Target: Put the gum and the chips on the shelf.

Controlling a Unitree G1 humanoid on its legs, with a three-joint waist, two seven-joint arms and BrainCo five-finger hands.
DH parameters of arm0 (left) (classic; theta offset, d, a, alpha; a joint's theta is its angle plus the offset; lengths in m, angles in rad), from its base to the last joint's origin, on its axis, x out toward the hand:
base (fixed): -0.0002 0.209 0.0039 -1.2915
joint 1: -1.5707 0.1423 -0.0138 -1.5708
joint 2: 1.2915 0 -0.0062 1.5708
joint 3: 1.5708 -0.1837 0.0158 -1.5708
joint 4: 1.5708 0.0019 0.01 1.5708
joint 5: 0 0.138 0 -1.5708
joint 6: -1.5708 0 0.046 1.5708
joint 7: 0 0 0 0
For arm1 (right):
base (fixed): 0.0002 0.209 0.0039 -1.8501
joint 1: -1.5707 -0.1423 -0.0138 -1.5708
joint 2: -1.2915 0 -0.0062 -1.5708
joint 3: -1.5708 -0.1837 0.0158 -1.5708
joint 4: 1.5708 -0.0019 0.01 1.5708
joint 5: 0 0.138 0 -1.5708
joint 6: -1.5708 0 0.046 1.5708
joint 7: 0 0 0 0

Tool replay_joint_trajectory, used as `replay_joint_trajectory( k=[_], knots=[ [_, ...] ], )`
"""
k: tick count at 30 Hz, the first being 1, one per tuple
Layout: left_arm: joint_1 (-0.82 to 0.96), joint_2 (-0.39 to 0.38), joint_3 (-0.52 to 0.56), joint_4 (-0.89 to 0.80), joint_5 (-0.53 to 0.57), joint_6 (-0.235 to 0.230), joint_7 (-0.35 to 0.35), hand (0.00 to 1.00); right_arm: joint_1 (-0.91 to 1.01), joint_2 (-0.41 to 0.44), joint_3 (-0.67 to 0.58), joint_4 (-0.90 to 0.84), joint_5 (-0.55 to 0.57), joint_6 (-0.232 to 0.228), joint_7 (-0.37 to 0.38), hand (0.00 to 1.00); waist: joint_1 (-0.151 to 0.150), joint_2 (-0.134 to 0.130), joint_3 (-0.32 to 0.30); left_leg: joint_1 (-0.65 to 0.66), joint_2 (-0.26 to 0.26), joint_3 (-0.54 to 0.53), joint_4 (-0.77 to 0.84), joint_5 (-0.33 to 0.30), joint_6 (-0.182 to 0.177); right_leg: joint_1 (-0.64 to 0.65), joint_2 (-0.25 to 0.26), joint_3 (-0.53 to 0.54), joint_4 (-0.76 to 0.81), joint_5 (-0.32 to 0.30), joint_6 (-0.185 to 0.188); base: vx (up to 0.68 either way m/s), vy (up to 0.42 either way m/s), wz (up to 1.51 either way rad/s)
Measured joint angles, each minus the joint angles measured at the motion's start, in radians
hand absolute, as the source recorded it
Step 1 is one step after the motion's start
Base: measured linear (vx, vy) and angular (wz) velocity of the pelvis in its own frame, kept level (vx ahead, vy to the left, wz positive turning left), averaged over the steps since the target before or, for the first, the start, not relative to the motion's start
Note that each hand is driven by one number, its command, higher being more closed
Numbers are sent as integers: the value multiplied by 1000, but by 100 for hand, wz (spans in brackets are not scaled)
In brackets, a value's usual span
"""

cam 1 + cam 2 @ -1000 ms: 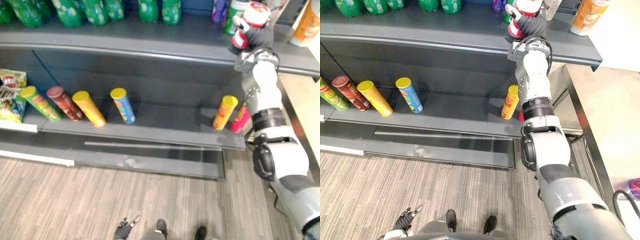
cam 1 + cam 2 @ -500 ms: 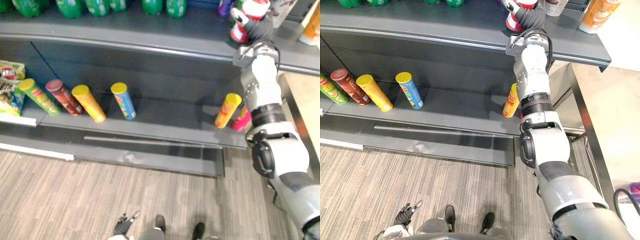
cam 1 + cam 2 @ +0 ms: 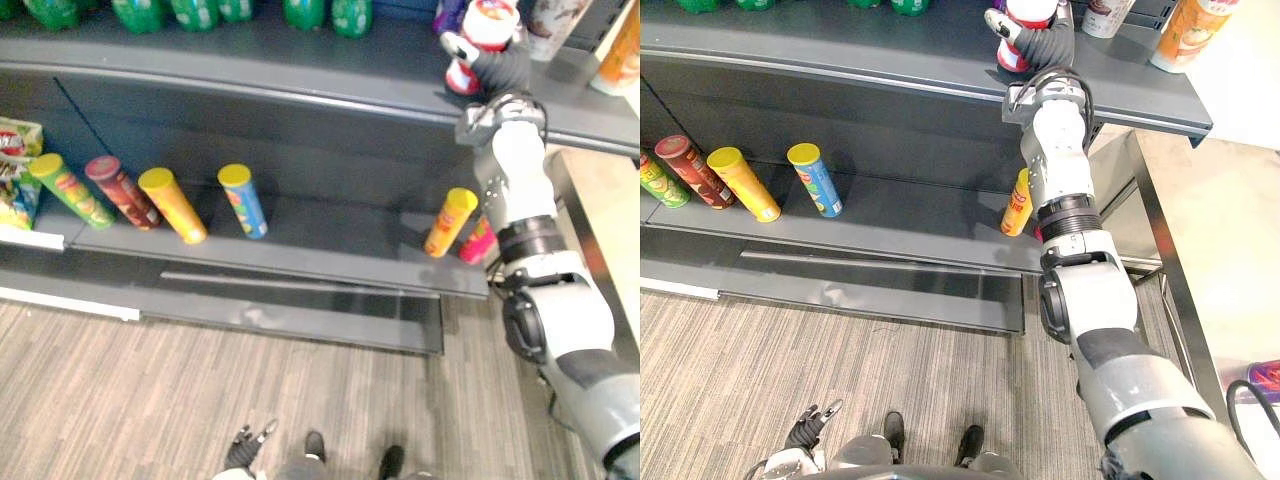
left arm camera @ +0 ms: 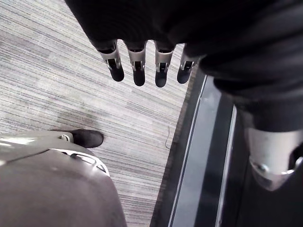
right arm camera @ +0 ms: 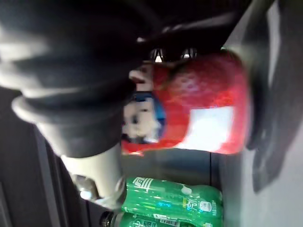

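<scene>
Shelf [image 3: 250, 62]: right hand [image 3: 505, 68] seemingly grips gum [image 3: 488, 18].

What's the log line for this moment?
right hand: shut on gum tub | location: upper shelf | left hand: open, low over floor

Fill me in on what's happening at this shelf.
The robot's right hand is curled round a red gum tub with a white lid, holding it at the right end of the upper shelf, to the right of the green bottles. Whether the tub rests on the shelf yet is unclear. The left hand hangs open low over the floor. Chip cans line the lower shelf.
</scene>
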Motion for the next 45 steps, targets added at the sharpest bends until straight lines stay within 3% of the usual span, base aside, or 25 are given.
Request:
replay_joint_trajectory(
  k=[11, 18, 24, 31, 38, 41, 45],
  knots=[
    [1, 4, -5, 2, 0, 0, -1, 0, 12, 2, -1, 27, -1, -5, 9, 0, 0, -10, -6, 15, 0, 3, -1, 0, 0, 12, 1, 3, 1, 0, 0, 0, 0, 0],
    [2, 23, -13, 3, 0, 0, 0, 0, 24, 6, -7, 43, -1, -3, -10, 0, -1, -30, -18, 16, 1, 3, -1, 2, -1, 12, 1, 3, 0, 0, 0, 0, 0, 0],
    [9, 27, -13, 2, 1, 1, 0, 0, 56, 5, -2, -49, -2, 36, -18, 0, -14, -38, -24, 17, 1, 9, 0, 3, -1, 12, 1, 4, -1, 1, 0, 0, 0, 0],
    [16, 31, -11, 0, 10, 1, 0, 0, 56, -76, -3, -288, -3, -1, -58, 0, -27, -39, -24, 26, 5, 25, 0, 1, -3, 12, 6, 23, -2, 1, 0, 0, -6, -8],
    [20, 31, -12, 1, 34, 1, 2, 0, 138, -64, -1, -507, -31, -53, -77, 0, -48, -39, -29, 30, 7, 28, 0, 1, -4, 15, 9, 26, -1, 1, 0, -5, -6, -2],
    [22, 29, -13, 13, 50, 3, 4, 0, 295, 5, 35, -663, -28, -79, -69, 0, -52, -38, -49, 31, 7, 30, 0, 0, -5, 15, 9, 28, -2, 1, 0, 5, -2, -1],
    [21, 27, -13, 14, 50, 5, 5, 0, 593, 138, 216, -825, 61, -90, 15, 0, -57, -37, -56, 32, 11, 36, 0, -1, -6, 14, 13, 33, -2, 0, -1, -5, -13, -4]
  ],
)
